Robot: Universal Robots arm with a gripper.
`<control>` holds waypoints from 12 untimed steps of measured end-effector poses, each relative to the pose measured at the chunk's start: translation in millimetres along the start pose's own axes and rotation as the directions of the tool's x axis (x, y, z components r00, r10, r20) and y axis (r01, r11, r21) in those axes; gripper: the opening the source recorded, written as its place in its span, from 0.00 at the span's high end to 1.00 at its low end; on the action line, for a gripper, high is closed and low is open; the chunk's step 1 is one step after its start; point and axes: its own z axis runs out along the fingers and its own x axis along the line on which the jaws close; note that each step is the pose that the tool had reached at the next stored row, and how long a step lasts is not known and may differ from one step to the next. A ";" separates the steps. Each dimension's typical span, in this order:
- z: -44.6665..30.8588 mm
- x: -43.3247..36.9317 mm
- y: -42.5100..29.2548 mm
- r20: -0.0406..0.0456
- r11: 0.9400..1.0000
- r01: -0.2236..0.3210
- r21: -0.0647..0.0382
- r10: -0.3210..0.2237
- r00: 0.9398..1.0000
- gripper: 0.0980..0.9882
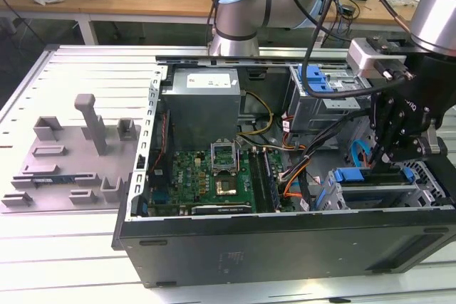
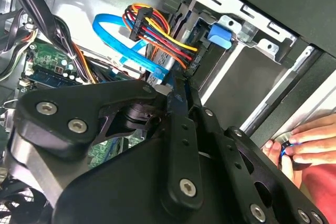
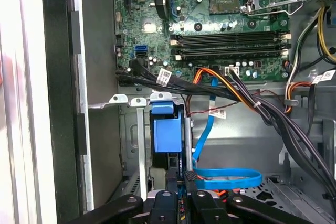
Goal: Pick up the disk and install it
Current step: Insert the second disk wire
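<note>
The disk (image 1: 377, 173) stands on edge in the drive bay at the front corner of the open computer case (image 1: 285, 236), on the exterior view's right. Blue bracket pieces show at both its ends. In the first wrist view it is seen edge-on, with its blue bracket (image 3: 163, 136) against the bay's metal wall. My black gripper (image 1: 390, 156) reaches down from above and is slightly open at the disk's thin top edge. Both wrist views show the gripper (image 3: 181, 179) (image 2: 179, 85) with its fingers close together at the edge.
A grey power supply box (image 1: 203, 101) and the green motherboard (image 1: 214, 176) fill the case's middle. Bundled cables (image 3: 236, 90) and a blue flat cable (image 3: 226, 177) run beside the bay. A person's hands hold a small device beyond the case's outer edge. A grey fixture (image 1: 71, 154) lies on the exterior view's left.
</note>
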 end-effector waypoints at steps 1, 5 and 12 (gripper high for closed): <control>0.4 0.0 0.0 0.000 1.000 0.002 0.000 -0.002 1.000 0.93; 4.2 -0.4 0.1 0.000 1.000 0.009 0.001 -0.009 1.000 0.93; -16.1 0.1 -0.1 0.001 1.000 0.011 0.001 -0.011 1.000 0.78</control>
